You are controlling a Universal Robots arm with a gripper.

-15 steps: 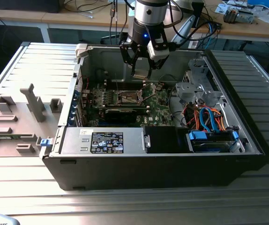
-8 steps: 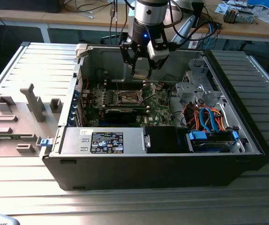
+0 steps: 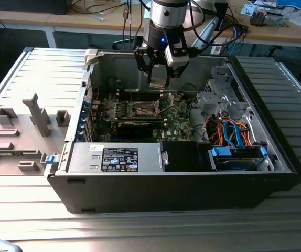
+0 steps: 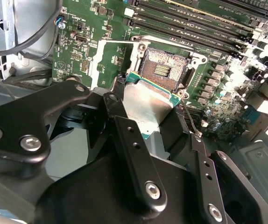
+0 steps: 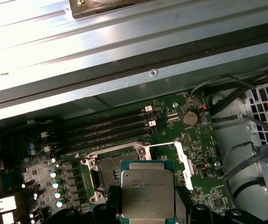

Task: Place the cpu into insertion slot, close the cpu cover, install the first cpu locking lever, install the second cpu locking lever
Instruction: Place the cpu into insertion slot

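Ribbed silver metal table [image 3: 140, 226] carried a black open-topped computer case [image 3: 166, 189]. A cluttered wooden workbench [image 3: 87, 21] stood behind it in the exterior view. Grey plastic fixture blocks [image 3: 38, 113] stood on the table to the exterior view's left of the case. Inside the case lay a green motherboard [image 3: 179, 123], a grey labelled power supply box [image 3: 114, 157] and a bundle of blue and orange cables [image 3: 234, 131]. The arm's black gripper [image 3: 159, 79] hung over the board, its fingers closed on the edges of the cpu [image 5: 147, 193], a flat square chip with a silver-grey metal top. The chip was in the air, not seated, close to the insertion slot [image 5: 117, 170], a square dark-centred socket that lay bare. The thin silvery cpu cover [image 5: 183, 161] stood swung open beside the slot.
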